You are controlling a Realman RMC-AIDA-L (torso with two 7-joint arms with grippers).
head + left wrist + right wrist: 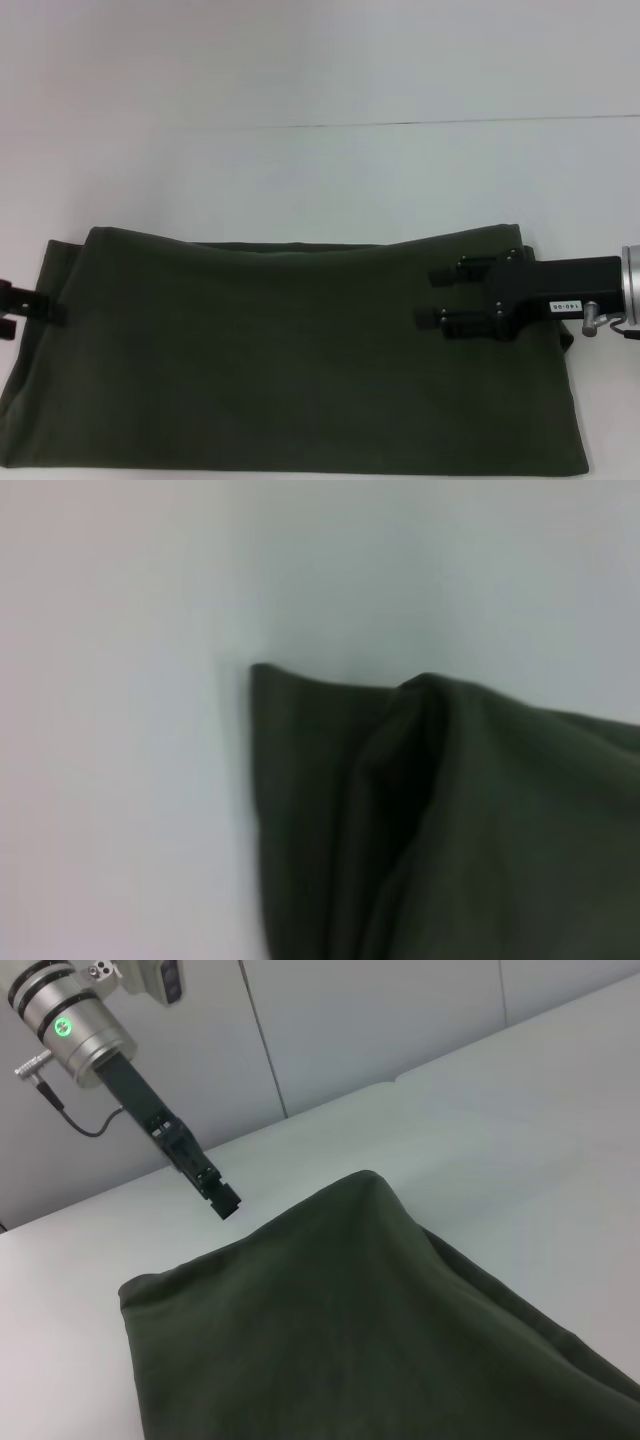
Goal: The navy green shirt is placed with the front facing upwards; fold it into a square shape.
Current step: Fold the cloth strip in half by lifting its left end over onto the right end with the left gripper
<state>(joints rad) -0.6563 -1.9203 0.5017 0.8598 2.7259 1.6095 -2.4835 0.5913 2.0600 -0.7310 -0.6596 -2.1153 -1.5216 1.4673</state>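
The navy green shirt [290,360] lies folded into a wide dark olive rectangle across the near part of the white table [300,170]. Its lettering and collar are hidden. My right gripper [440,295] reaches in from the right, just over the shirt's right part near its far edge, with its jaws apart and nothing between them. My left gripper [30,305] is at the shirt's left edge, mostly out of frame. It also shows in the right wrist view [222,1203], just past the shirt's far edge [200,1260]. The left wrist view shows a rumpled shirt corner [300,740].
The white table stretches beyond the shirt to a thin seam line [450,122]. In the right wrist view a pale wall [350,1030] stands behind the table. The shirt's near edge [300,470] lies close to the bottom of the head view.
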